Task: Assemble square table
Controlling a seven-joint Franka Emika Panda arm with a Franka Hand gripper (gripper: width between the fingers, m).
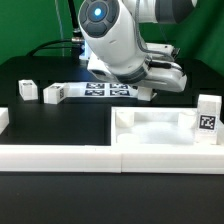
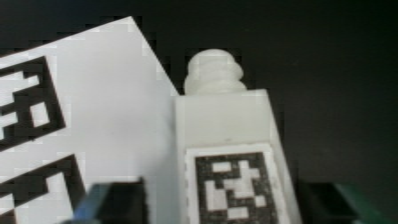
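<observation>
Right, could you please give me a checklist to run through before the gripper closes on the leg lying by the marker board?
1. The leg sits between the fingers of the gripper: ok.
2. Jaws open, with a dark gap on each side of the leg: ok.
3. The threaded tip points away from the fingers: ok.
4. Leg clear of the marker board: cannot tell, their edges meet in the wrist view.
5. The table top lies flat, apart from the arm: ok.
</observation>
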